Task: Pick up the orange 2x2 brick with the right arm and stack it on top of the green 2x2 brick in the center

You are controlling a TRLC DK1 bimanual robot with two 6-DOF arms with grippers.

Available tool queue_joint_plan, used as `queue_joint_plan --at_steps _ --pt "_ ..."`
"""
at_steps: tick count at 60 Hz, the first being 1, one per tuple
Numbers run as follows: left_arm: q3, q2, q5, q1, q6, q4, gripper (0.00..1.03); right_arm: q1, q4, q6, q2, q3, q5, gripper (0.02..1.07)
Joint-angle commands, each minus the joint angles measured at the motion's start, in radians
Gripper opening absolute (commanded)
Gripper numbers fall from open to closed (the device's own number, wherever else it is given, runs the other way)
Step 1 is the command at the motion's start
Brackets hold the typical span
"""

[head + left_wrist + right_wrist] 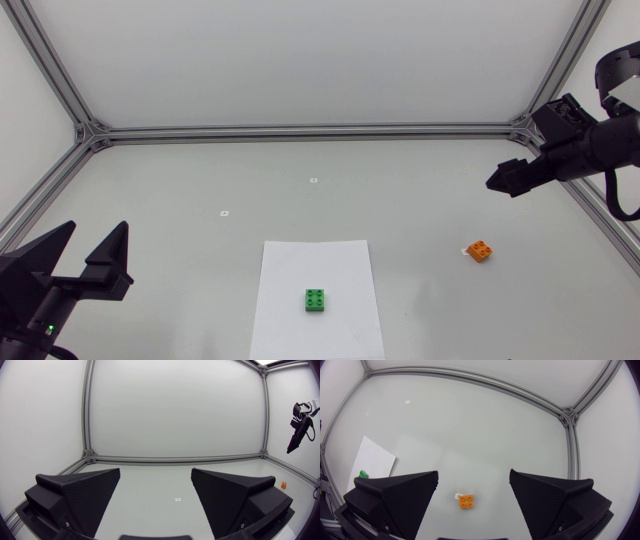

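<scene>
The orange 2x2 brick [480, 251] lies on the table at the right; in the right wrist view the orange brick [466, 502] sits below and between my open fingers, well apart from them. The green 2x2 brick [316, 300] rests on a white paper sheet [316, 260] in the centre front; the right wrist view shows only a sliver of the green brick [363, 474]. My right gripper [503, 183] hangs high above the table, behind and right of the orange brick, open and empty. My left gripper [90, 247] stands open at the front left, also empty.
Aluminium frame rails [310, 131] run along the table's back and sides. Two small white markers [313, 181] [225, 213] lie on the table behind the paper. A small white tag [456, 495] lies beside the orange brick.
</scene>
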Motion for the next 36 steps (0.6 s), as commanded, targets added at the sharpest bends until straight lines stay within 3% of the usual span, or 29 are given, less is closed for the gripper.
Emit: queue_joint_plan --at_steps 1,36 --pt "-0.041 -0.008 0.004 0.004 0.013 -0.015 0.99 -0.007 -0.049 -0.095 0.061 0.04 0.005 1.03" --pt "-0.041 -0.008 0.004 0.004 0.013 -0.015 0.99 -0.007 -0.219 -0.148 0.331 0.15 0.132 1.03"
